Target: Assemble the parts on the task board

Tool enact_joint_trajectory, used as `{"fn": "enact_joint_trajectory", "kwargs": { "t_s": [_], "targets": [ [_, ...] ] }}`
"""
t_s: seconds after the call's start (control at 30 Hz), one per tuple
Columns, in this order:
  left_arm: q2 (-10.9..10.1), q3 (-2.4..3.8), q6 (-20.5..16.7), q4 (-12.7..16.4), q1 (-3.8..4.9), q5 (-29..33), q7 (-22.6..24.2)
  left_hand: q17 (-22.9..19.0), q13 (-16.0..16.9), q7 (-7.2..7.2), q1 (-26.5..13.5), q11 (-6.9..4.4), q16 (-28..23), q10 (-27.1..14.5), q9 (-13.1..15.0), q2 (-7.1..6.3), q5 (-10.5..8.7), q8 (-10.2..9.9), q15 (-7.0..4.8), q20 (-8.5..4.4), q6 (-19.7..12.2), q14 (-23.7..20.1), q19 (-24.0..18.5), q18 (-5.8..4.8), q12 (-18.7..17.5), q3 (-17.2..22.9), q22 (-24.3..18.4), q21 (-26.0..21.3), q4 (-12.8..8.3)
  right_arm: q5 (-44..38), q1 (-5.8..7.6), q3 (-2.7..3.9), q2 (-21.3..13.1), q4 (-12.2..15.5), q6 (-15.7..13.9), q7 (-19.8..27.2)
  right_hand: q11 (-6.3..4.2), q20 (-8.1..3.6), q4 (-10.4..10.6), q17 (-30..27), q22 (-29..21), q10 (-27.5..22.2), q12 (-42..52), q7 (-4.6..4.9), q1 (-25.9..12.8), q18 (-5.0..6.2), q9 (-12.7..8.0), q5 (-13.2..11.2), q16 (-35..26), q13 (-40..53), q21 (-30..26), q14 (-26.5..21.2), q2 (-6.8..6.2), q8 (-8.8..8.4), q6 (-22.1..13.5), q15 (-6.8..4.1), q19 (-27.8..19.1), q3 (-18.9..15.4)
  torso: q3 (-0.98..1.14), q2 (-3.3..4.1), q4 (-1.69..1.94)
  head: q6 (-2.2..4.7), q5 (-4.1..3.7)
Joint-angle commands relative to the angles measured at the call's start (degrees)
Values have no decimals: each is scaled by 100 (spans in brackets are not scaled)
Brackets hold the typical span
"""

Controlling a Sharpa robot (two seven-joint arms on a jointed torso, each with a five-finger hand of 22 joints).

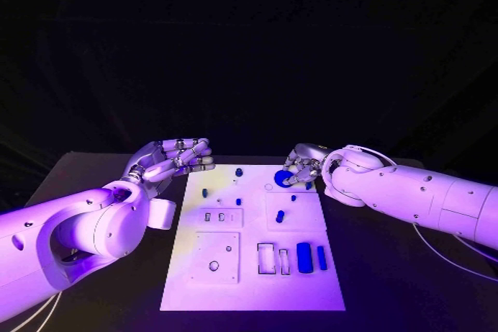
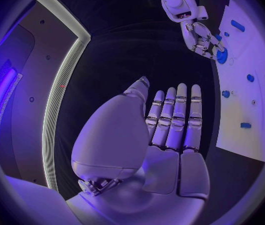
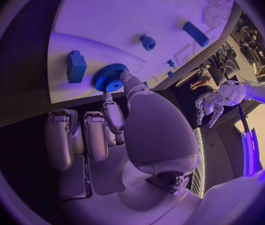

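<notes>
Right hand (image 1: 300, 168) pinching blue gear (image 1: 283, 178) over task board (image 1: 249, 289); left hand (image 1: 178, 158) spread, empty.

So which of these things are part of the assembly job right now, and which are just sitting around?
In the job:
- task board
- blue gear, pinched by the right hand
- blue block and the other small blue parts lying on the board

Not in it now:
- left hand, holding nothing, beside the board's far corner
- black table
</notes>
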Motion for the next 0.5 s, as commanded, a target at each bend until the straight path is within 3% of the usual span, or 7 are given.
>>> {"fn": "enact_joint_trajectory", "kwargs": {
  "t_s": [0.03,0.3,0.5],
  "targets": [
    [10,5,103,4,8,15,19,10,-9,13,24,14,-33,-37,-6,-10,-29,-34,25,13,-14,25,44,71,-19,-16,-8,25,-15,-63,-34,-24,-7,-5,-95,-29,-34,-20,4,787,914,84,93,-40,56,-90,11,-34,27,108,48,443,124,49,132,-45,146,84,0,-2,3,2,2],
    [11,5,106,-5,8,15,15,11,-10,11,24,15,-37,-39,-6,-4,-28,-36,26,13,-14,26,44,72,-23,-16,-10,25,-14,-415,-36,-22,-41,105,-790,62,-138,-102,-110,889,1068,303,356,-158,268,-132,50,-147,68,427,156,466,225,139,441,-135,262,367,6,2,0,16,9],
    [13,5,107,-16,8,15,14,11,-10,11,24,15,-37,-39,-6,-4,-28,-36,26,13,-14,26,44,72,-23,-16,-10,25,-14,-685,-28,-9,-132,490,-1263,115,-153,-121,-129,920,1130,334,393,-173,279,-149,54,-118,80,475,200,473,210,140,479,-151,310,433,3,-1,-1,32,23]
  ]
}}
